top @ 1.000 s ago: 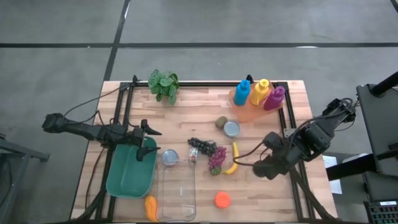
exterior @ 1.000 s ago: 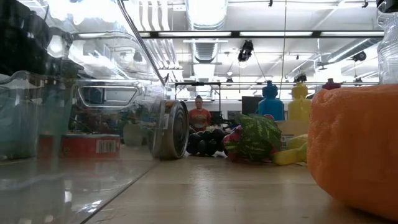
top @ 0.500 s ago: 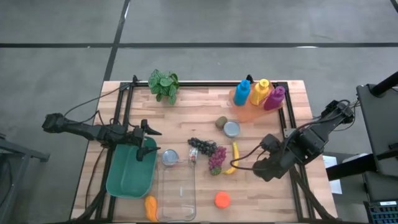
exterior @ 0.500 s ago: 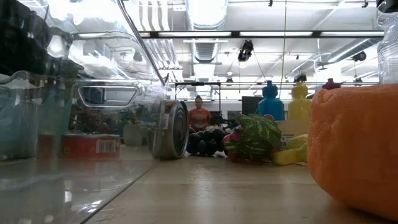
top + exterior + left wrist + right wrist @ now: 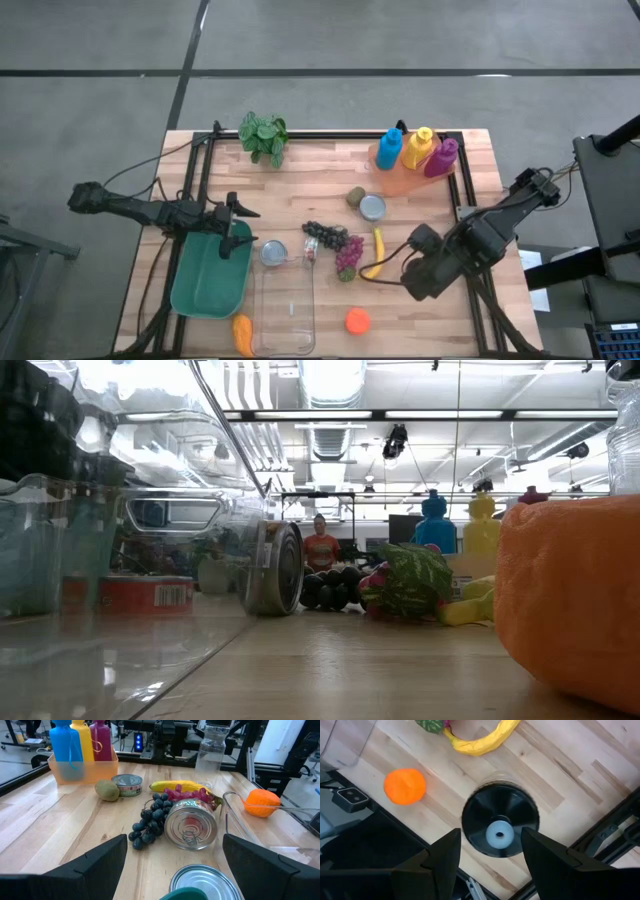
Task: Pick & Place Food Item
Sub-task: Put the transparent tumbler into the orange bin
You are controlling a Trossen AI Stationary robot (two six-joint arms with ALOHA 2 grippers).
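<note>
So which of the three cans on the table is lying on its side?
The can next to the dark grapes, its lid facing sideways. The can by the kiwi and the one nearest the green bin stand upright.

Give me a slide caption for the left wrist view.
Open left gripper faces three cans, dark grapes, a banana, and a kiwi.

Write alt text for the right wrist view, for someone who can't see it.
Looking down past the right gripper, whose open fingers frame a dark round jar lid standing on the wooden table. An orange lies beside it near the table edge, and a banana lies farther off.
</note>
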